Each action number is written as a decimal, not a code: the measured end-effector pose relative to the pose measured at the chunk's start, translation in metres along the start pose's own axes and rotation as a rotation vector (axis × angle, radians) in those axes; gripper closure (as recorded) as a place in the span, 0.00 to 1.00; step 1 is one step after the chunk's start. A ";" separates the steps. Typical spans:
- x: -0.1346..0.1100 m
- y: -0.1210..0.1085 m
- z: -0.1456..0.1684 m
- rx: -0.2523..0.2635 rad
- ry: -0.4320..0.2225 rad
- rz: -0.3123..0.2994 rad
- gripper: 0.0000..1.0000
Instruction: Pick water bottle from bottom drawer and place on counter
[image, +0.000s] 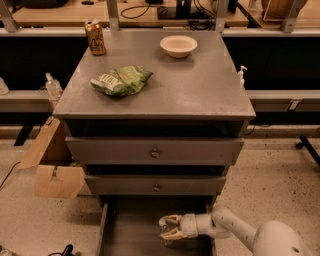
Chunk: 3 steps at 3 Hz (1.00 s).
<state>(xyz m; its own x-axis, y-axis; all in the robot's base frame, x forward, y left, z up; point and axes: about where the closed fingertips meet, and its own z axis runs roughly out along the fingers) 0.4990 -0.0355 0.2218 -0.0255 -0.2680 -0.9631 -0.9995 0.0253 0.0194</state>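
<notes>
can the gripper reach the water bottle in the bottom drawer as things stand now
Probably yes: the gripper is down inside the open bottom drawer, right at the water bottle, and nothing else in the drawer looks to be in its way.

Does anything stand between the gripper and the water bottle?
Nothing visible does. The gripper is inside the bottom drawer, its fingers nearly shut and closing on the water bottle.

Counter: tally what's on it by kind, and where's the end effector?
Drink can: 1
Chip bag: 1
Bowl: 1
Total on the counter: 3
End effector: 1, low in the bottom drawer, not over the counter.
</notes>
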 end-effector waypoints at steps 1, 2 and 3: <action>-0.023 0.005 0.003 0.017 -0.058 0.047 1.00; -0.090 0.003 -0.035 0.117 -0.107 0.067 1.00; -0.192 -0.002 -0.113 0.318 -0.115 0.088 1.00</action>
<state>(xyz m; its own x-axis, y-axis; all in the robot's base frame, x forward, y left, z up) 0.5037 -0.0933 0.4375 -0.0905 -0.1420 -0.9857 -0.9371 0.3473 0.0359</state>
